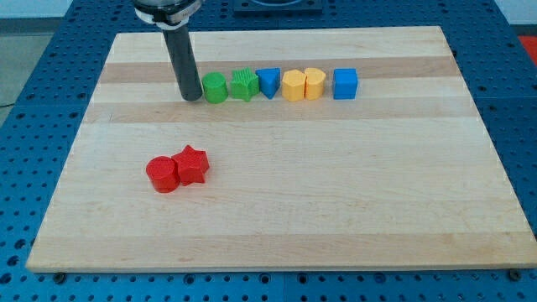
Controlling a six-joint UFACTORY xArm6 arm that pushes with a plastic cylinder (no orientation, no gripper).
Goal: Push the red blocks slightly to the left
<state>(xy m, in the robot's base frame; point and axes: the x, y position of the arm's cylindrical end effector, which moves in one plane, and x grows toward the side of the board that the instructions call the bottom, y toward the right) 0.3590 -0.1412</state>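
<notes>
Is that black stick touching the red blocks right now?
No: my tip stands near the view's top, right beside the green round block, far from the red round block and red star block.

My tip (192, 97) sits just left of, perhaps touching, the green cylinder (216, 87); red blocks (177, 169) lie well below.

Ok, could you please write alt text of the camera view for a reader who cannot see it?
My tip rests beside the green cylinder, the left end of a row continuing with a green block, blue triangular block, two yellow blocks and a blue cube. Nearer the bottom of the wooden board, a red cylinder touches a red star.
</notes>
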